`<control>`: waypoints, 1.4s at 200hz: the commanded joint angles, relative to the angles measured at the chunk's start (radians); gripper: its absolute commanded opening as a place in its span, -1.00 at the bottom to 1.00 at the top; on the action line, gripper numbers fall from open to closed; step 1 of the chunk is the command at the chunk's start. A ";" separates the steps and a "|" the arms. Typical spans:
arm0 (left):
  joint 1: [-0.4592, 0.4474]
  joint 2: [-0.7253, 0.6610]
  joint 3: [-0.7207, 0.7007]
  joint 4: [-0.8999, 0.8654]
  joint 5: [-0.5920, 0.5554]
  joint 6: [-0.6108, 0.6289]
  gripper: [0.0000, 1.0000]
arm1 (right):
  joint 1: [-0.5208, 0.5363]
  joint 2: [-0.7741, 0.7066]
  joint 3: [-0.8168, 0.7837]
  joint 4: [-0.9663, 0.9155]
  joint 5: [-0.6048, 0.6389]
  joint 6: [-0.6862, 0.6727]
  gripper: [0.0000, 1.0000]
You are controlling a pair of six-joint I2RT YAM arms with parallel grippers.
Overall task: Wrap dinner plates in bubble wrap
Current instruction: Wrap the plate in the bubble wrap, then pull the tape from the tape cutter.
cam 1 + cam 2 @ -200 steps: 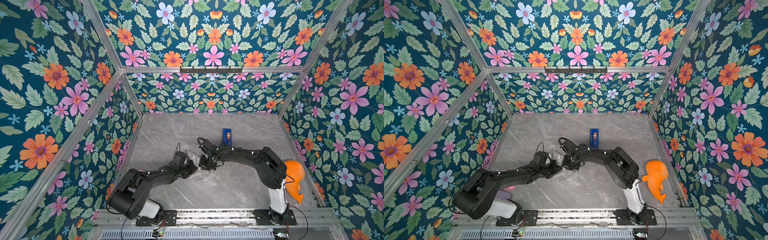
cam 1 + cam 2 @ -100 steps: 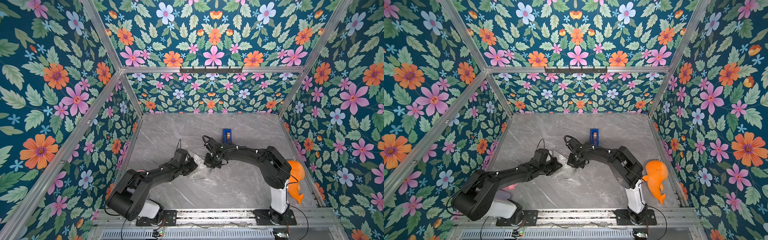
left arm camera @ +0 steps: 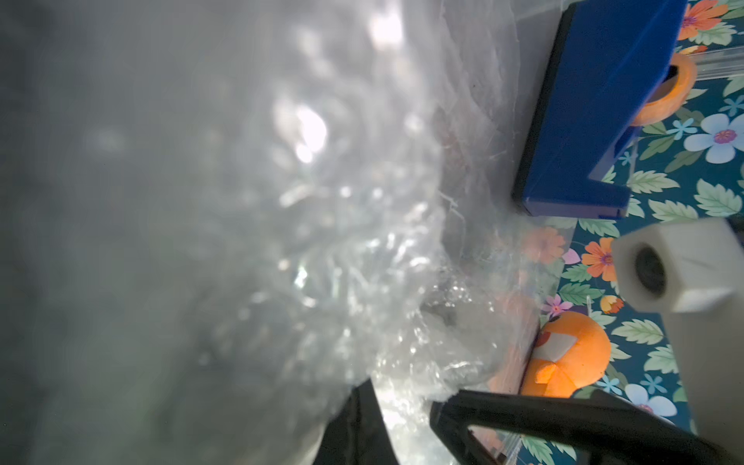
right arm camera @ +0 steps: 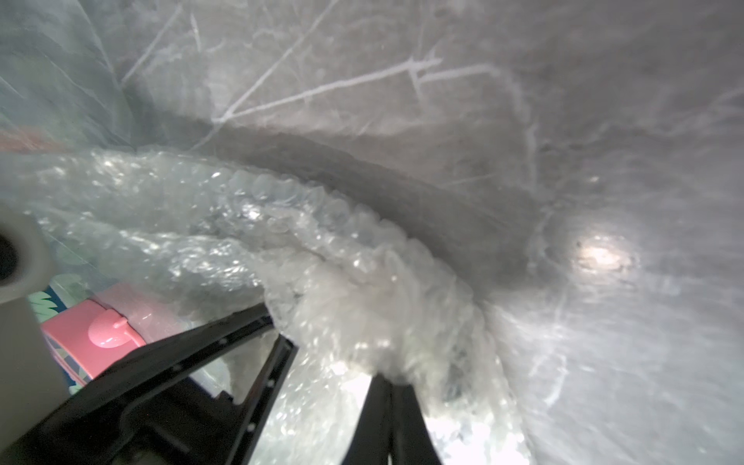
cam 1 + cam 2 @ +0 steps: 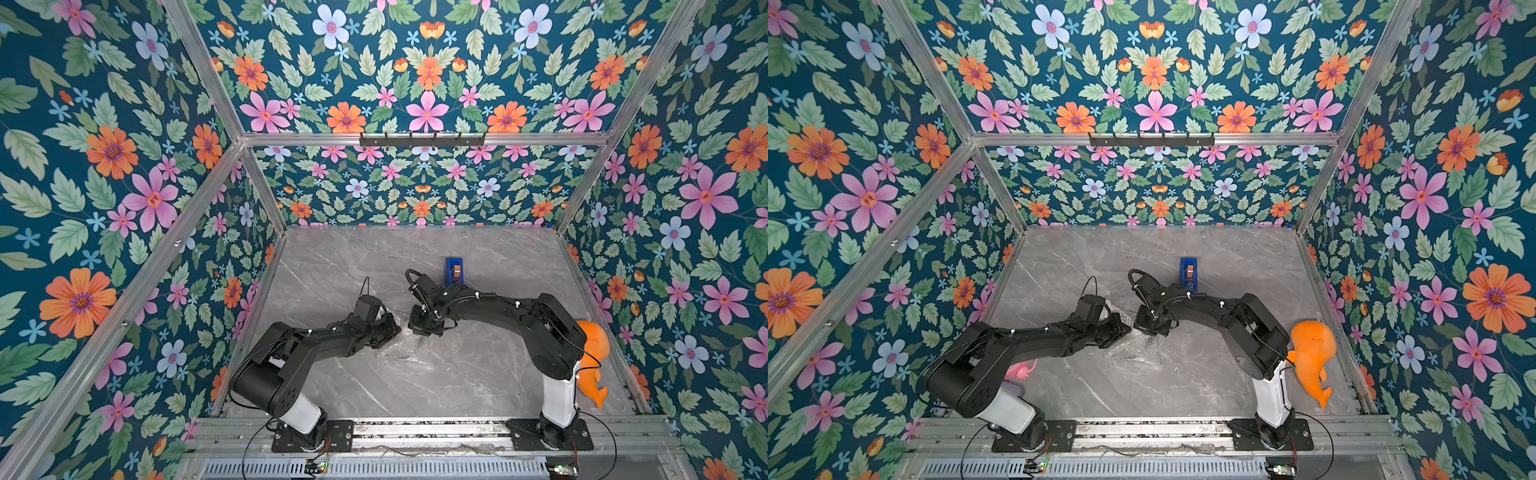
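Table: the grey marble table (image 5: pixel 415 395) spreads beneath both arms, which meet almost fingertip to fingertip near its middle
Bubble wrap: we see the bubble wrap (image 5: pixel 406 351) (image 5: pixel 1133 349) crumpled into a glinting heap directly under and between the two grippers, spilling from them toward the arms' bases; no part of it lies flat
Dinner plate: we find no dinner plate in any view; whether it sits inside the heap or under an arm, we cannot tell
Whale toy: the orange whale toy (image 5: pixel 594 345) lies well behind the right gripper, beside that arm's elbow, clear of the work
Tape dispenser: the blue tape dispenser (image 5: pixel 454 270) stands just beyond the right gripper's wrist, on the side away from the wrap
Left gripper: the left gripper (image 5: pixel 390 330) (image 3: pixel 402 396) has its jaws pressed tight on a bunched fold of wrap
Right gripper: the right gripper (image 5: pixel 420 328) (image 4: pixel 330 350) is all but closed, pinching a wad of the same sheet
Coming move: we judge that both arms are equally near, each already holding the wrap; bunched as it is, the sheet shows no readable long axis, and the left gripper will likely keep holding it shut while the right lets go and reaches for the tape dispenser
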 commanded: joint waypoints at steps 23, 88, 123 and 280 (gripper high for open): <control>-0.002 -0.003 -0.008 -0.032 -0.010 0.024 -0.95 | -0.042 -0.137 0.048 -0.123 0.120 -0.123 -0.30; -0.002 0.004 0.021 -0.072 -0.014 0.057 -0.92 | -0.377 -0.409 -0.173 0.049 -0.098 -0.326 -0.01; -0.005 -0.004 0.028 -0.091 -0.023 0.068 -0.92 | -0.578 -0.291 -0.129 0.142 -0.451 -0.369 -0.30; -0.007 -0.015 0.019 -0.106 -0.032 0.080 -1.00 | -0.627 0.072 0.162 -0.066 -0.390 -0.473 -0.44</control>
